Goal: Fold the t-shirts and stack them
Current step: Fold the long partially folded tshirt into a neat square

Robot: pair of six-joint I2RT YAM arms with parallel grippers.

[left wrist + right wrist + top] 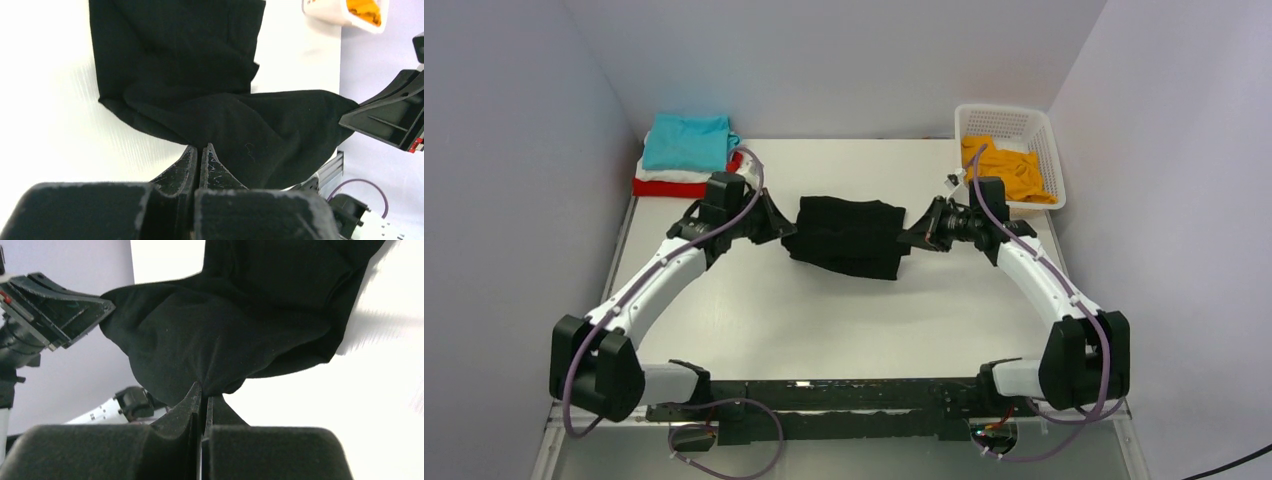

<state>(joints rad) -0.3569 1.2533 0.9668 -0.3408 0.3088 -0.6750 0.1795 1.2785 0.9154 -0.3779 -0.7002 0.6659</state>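
1. Left end effector (776, 226) is clenched on the left edge of the large black cloth t-shirt (849, 236). In the left wrist view its fingertips (192, 155) press together on a fold of the cloth.
2. At the shirt's right edge, the right end effector (916, 232) is clamped in the same way. The right wrist view shows its fingertips (196, 392) pinching a bunched pleat.
3. The black shirt sits at the middle of the white counter (824, 320). It is partly folded, with one fold stretched between the two end effectors and the rest lying on the surface.
4. A stack stands at the far-left corner, just behind the left arm's wrist. A teal folded t-shirt (687, 140) lies on top, over a white cloth layer (652, 170) and a red folded t-shirt (664, 187).
5. At the far-right corner, just behind the right arm's wrist, stands a white plastic lattice basket (1010, 107). It holds a crumpled orange t-shirt (1014, 172).
6. Pale walls close the counter on the left, back and right. White surface shows between the black shirt and the arm bases at the near edge.
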